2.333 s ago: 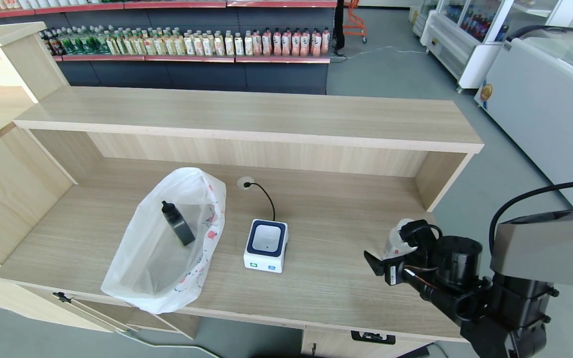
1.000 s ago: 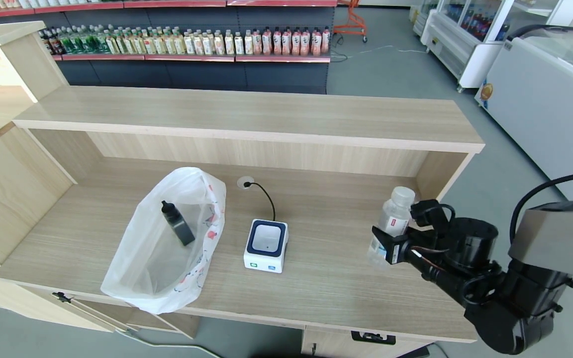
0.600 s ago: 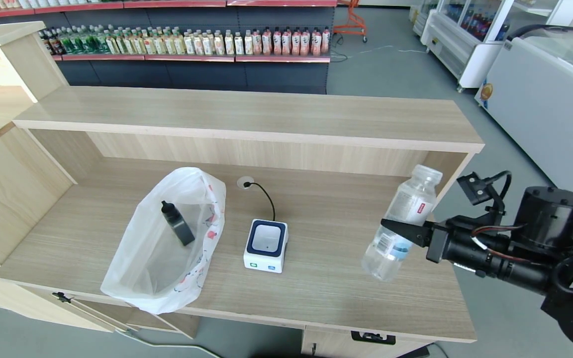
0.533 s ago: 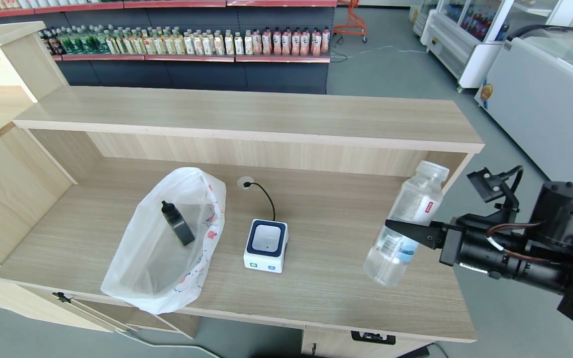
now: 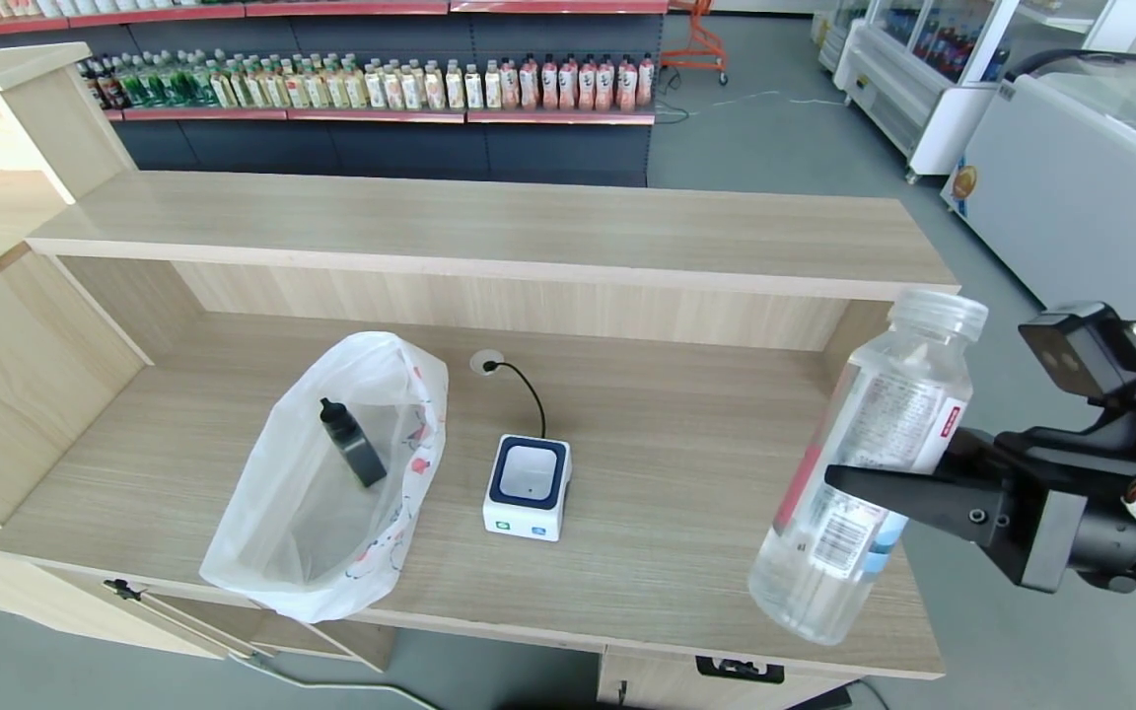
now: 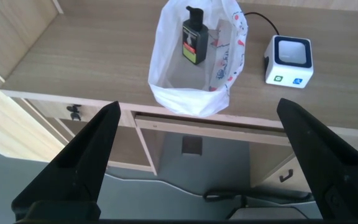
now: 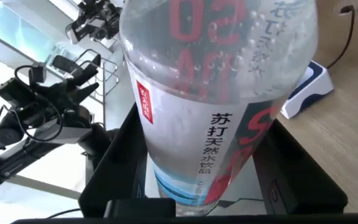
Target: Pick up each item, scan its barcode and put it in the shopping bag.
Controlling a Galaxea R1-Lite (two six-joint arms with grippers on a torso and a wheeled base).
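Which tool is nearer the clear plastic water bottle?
Right. The right tool grips the clear plastic water bottle at its middle, over the right end of the wooden counter. The left tool hangs open before the white plastic shopping bag, off the counter's near edge.

The shopping bag (image 5: 277,523), pump bottle (image 5: 353,446) inside, left of scanner (image 5: 527,485) — water bottle (image 5: 888,414) right.
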